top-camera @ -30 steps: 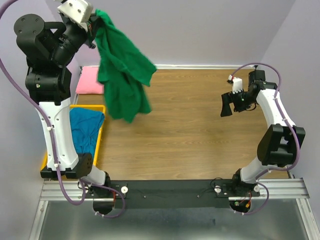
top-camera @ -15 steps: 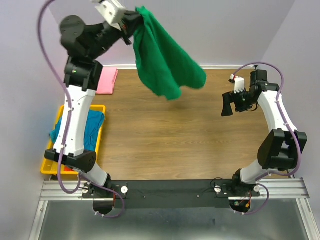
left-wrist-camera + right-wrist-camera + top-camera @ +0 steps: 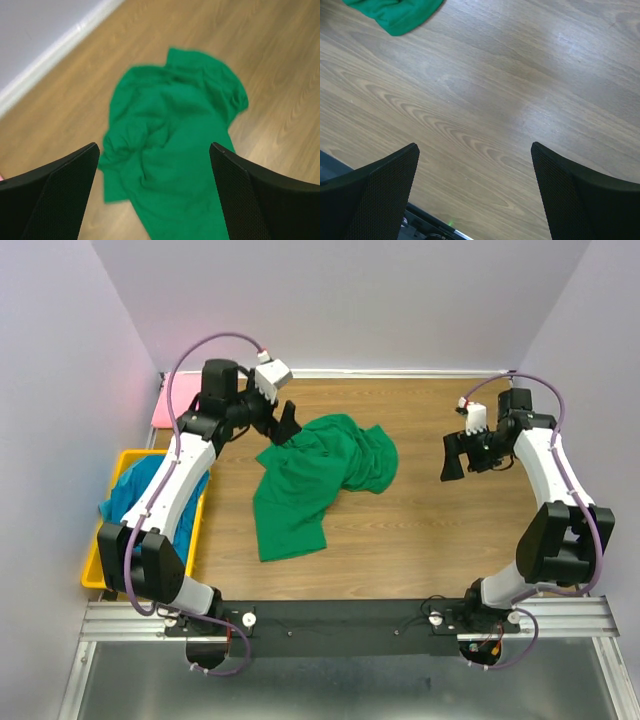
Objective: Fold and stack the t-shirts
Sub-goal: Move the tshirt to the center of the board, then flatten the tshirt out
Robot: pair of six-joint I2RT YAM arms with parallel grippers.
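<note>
You are looking at three shirts and one bin. Nearest, the teal shirt is lying in the yellow bin. The green shirt, airborne half a second ago, is now lying crumpled on the table. Your left gripper is hovering spread at its far edge (holding nothing). The right gripper is hanging spread over bare wood. Farthest, the pink shirt is lying in the left corner.
</note>
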